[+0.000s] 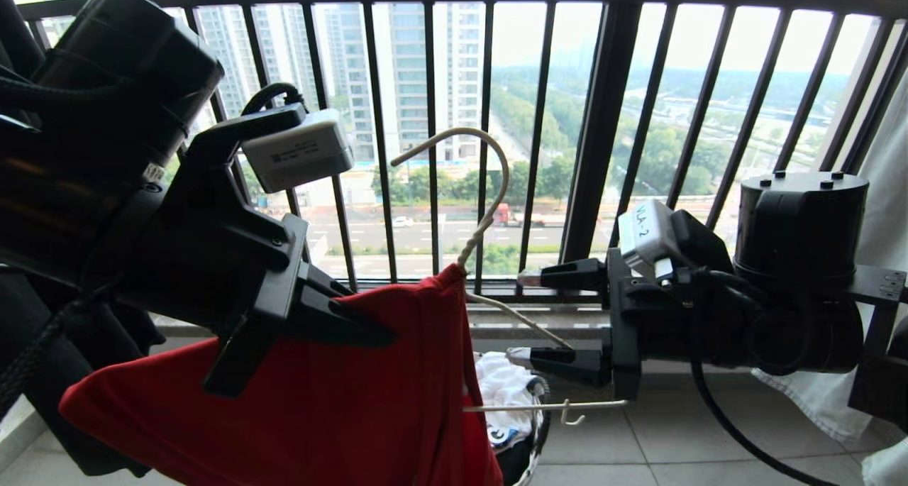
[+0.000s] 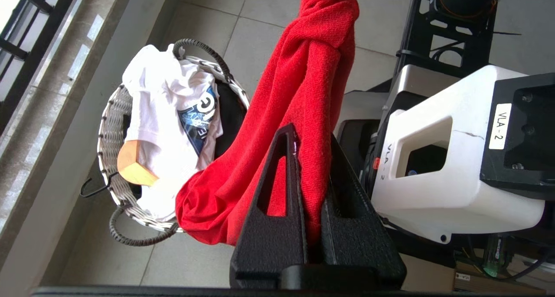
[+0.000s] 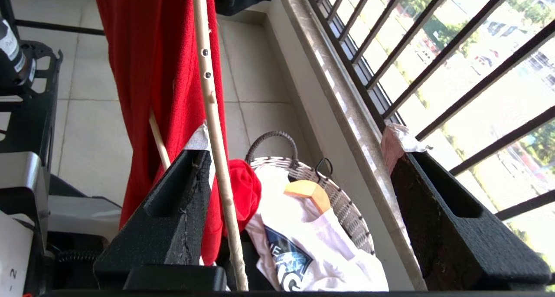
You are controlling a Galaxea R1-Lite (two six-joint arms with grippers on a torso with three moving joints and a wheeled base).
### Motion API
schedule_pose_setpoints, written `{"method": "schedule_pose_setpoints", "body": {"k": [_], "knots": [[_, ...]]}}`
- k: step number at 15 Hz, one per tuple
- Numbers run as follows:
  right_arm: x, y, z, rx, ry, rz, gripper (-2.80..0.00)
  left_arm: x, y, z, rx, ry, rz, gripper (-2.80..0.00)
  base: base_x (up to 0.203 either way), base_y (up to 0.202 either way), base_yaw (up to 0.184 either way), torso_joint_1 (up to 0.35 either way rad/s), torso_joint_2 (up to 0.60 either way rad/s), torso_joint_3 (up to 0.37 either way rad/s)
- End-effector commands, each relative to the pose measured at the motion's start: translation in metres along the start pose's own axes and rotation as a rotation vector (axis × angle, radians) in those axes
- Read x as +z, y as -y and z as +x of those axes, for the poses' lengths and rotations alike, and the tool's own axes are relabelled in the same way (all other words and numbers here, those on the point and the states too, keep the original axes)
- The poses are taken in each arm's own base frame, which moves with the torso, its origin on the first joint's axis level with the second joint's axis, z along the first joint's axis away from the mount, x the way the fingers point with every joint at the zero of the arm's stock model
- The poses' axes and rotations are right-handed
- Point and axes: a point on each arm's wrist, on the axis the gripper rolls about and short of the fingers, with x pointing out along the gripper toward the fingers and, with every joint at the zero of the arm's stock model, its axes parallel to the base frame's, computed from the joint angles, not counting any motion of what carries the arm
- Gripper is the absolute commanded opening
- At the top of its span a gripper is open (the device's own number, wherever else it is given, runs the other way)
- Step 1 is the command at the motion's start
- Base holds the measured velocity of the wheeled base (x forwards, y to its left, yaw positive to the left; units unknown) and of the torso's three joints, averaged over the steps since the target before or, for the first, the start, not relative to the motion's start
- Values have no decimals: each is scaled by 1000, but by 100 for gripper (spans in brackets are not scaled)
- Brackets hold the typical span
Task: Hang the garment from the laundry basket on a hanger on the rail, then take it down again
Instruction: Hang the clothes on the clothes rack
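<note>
The black barred railing fills the head view from nine o'clock round to three, city beyond it; no grey rail is in sight. Biggest of the working pieces: the left arm sweeps in from ten o'clock, and the left gripper is clamped narrow on the red garment, the cloth pinched between its black fingers in the left wrist view. That grip looks meant to keep one shoulder of the shirt lifted and steady, so the fabric drapes free toward six o'clock while the other side gets dressed.

At three o'clock, the right gripper stands level with its jaws wide, one finger above and one below the bare arm of the hanger. The right wrist view shows the hanger's wire running just beside one finger, nothing squeezed. My read: it has the wire between its jaws but is not bearing on it.

The hanger's hook curls up toward twelve o'clock against the railing, on nothing. Its twisted neck pokes out of the shirt's collar, one arm inside the cloth, the other still bare, so the shirt is only half threaded and not yet hung.

Down at six o'clock, the laundry basket sits on the tiled floor, holding a white shirt with blue print, something black beneath it, and a wooden hanger.
</note>
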Motion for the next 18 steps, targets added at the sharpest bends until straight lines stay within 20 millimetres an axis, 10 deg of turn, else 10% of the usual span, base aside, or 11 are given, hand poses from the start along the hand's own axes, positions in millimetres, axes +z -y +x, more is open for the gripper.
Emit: {"method": "schedule_pose_setpoints", "body": {"k": [1, 5, 6, 7, 12, 18], "knots": [[16, 1, -14, -55, -6, 11, 0, 5, 3, -8, 11, 26, -6, -280, 0, 0, 0, 0, 0, 0], [35, -9, -45, -180, -29, 128, 0, 8, 4, -16, 56, 33, -15, -280, 0, 0, 0, 0, 0, 0], [42, -12, -59, -219, -17, 151, -40, 7, 1, -15, 63, 31, -36, -280, 0, 0, 0, 0, 0, 0], [50, -16, -74, -251, -2, 166, -280, 8, -1, -14, 66, 32, -45, -280, 0, 0, 0, 0, 0, 0], [73, -53, -132, -318, -75, 571, -280, 8, -10, -16, 134, 86, -111, -280, 0, 0, 0, 0, 0, 0], [34, -69, -42, -205, -395, 623, -280, -10, 1, -27, 220, 269, -163, -280, 0, 0, 0, 0, 0, 0]]}}
